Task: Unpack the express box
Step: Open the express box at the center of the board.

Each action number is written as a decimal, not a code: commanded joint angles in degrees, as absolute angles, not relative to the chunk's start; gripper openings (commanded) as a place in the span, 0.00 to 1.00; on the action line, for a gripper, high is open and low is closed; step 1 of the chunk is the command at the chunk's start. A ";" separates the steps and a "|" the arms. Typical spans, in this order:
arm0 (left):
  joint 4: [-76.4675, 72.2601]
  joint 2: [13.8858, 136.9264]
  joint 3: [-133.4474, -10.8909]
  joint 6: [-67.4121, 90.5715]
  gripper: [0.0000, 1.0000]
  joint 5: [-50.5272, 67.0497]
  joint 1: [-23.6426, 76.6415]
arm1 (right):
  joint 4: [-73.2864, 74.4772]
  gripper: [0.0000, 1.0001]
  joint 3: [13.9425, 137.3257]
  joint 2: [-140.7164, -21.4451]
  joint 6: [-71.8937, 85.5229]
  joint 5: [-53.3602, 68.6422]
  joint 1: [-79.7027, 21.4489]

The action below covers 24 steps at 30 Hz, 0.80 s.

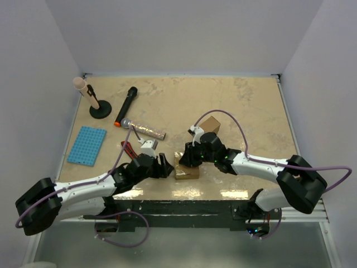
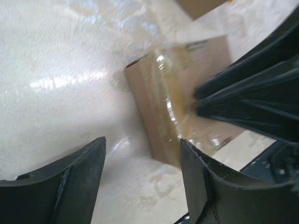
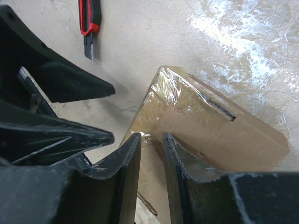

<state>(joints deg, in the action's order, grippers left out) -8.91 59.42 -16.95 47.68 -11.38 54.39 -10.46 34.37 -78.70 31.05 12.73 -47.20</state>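
Reading the left gripper (image 2: 142,143) first: its fingers are spread wide, holding nothing, just short of the express box (image 2: 173,107). I see the right gripper (image 3: 152,140) with only a slit between its fingers, tips on the box's taped top; I can't tell whether they pinch the tape. The box lies flat at the near middle of the beige marbled table (image 1: 234,95), between both grippers. A red utility knife (image 3: 88,23) lies beside the left arm; a second carton (image 1: 210,123), a microphone (image 1: 126,104) and a blue mat (image 1: 87,145) sit farther out. White walls (image 1: 167,33) enclose three sides.
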 commanded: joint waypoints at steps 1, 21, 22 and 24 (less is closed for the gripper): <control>-11.34 55.81 -18.62 47.73 0.70 -13.80 54.32 | -5.98 0.32 32.34 -80.24 30.67 9.58 -47.37; 1.83 70.93 -31.90 44.12 0.42 -18.46 54.14 | -5.80 0.32 31.99 -79.98 30.41 8.53 -47.29; 2.37 70.93 -31.99 44.03 0.40 -18.46 54.14 | -5.97 0.31 31.99 -79.98 30.41 8.61 -47.37; 3.07 71.10 -32.17 43.95 0.34 -18.54 54.14 | -5.98 0.31 31.82 -79.89 30.50 8.44 -47.29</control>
